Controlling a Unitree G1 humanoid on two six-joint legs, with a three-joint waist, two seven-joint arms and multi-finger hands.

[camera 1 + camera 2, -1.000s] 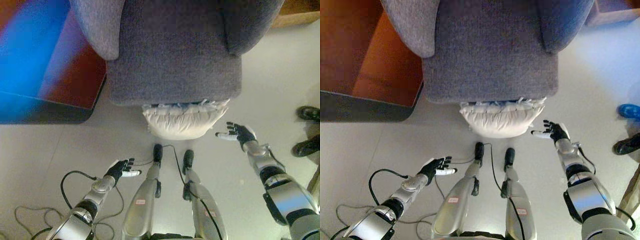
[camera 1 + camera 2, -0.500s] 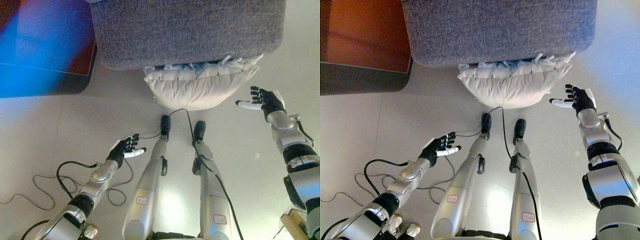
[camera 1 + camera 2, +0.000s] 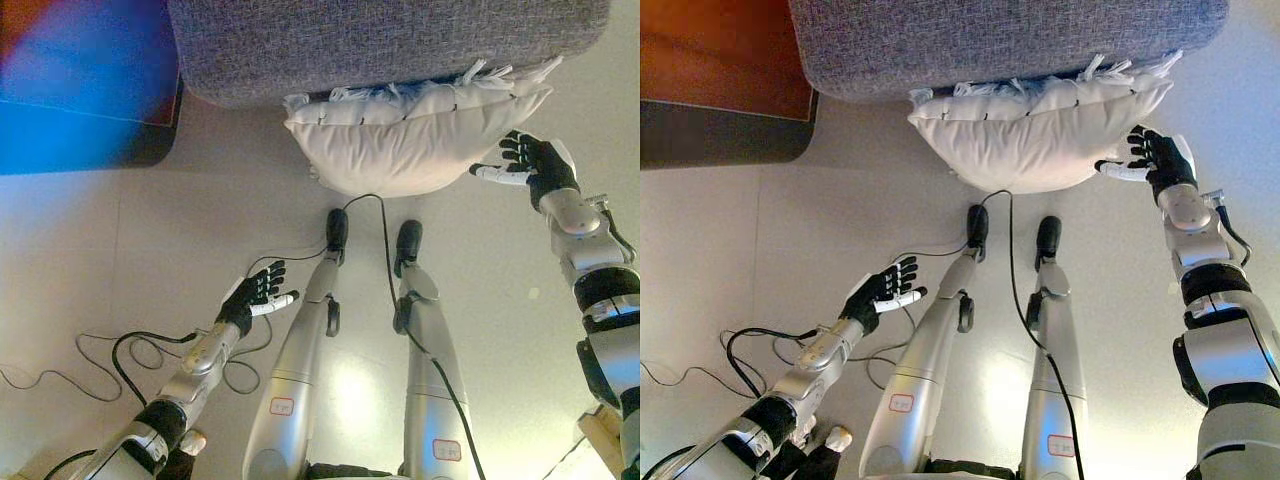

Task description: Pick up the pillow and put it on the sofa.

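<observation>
A white fringed pillow [image 3: 405,140] lies on the floor against the front of the grey sofa [image 3: 380,40], which fills the top of both views. My right hand [image 3: 532,165] is open, fingers spread, right beside the pillow's right end, with its fingertips at the pillow's edge. My left hand [image 3: 255,299] is open too, low above the floor at the lower left, well apart from the pillow.
A dark low table or cabinet [image 3: 720,90] with a reddish top stands left of the sofa. Light floor [image 3: 790,230] spreads in front. A pale wooden corner [image 3: 605,440] shows at the lower right edge.
The camera has tipped down and closer, so the sofa and pillow sit higher and larger. My right hand has come in to the pillow's right end. My left hand stays low.
</observation>
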